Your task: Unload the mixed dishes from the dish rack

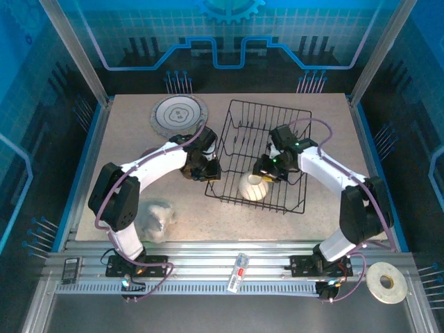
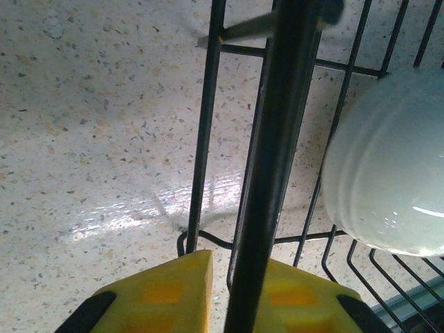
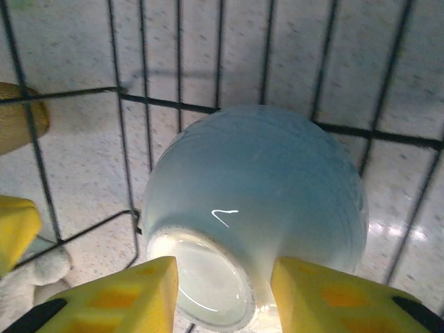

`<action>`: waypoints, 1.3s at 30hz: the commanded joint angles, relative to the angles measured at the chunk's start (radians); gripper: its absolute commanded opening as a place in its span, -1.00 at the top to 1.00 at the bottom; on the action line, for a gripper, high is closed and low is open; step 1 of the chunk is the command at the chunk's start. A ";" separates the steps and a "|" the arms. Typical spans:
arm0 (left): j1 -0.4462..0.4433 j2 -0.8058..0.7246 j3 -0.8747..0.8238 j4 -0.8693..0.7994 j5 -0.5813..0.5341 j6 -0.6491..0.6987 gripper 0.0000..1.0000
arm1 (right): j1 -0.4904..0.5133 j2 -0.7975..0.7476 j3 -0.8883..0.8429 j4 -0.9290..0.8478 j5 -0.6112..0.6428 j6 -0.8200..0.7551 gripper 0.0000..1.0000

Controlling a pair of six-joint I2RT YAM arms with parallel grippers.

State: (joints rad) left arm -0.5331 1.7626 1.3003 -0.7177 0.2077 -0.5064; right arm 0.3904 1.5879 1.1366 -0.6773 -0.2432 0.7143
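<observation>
I am pinching the left side wire of the dish rack with my left gripper, pads drawn nearly together on it, presumably to stop the basket from sliding. My right gripper is straddling the raised foot of the upturned small white bowl, which is lying lower-middle in the rack in the top view. Its jaws are standing partway open, and I cannot tell if they touch.
</observation>
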 commanded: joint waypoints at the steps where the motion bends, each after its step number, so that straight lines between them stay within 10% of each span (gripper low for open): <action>1: -0.021 0.012 0.025 0.019 0.053 -0.029 0.63 | 0.012 0.035 0.029 -0.023 0.006 -0.007 0.13; 13: -0.018 0.011 0.022 0.018 0.058 -0.037 0.62 | -0.031 -0.002 0.044 -0.089 -0.006 -0.086 -0.19; 39: -0.014 -0.021 -0.006 0.014 0.043 -0.067 0.60 | -0.062 0.020 -0.167 0.043 -0.048 -0.066 0.09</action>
State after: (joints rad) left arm -0.5362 1.7676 1.3003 -0.7113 0.2256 -0.5514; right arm 0.3424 1.5829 1.0355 -0.5922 -0.3374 0.6403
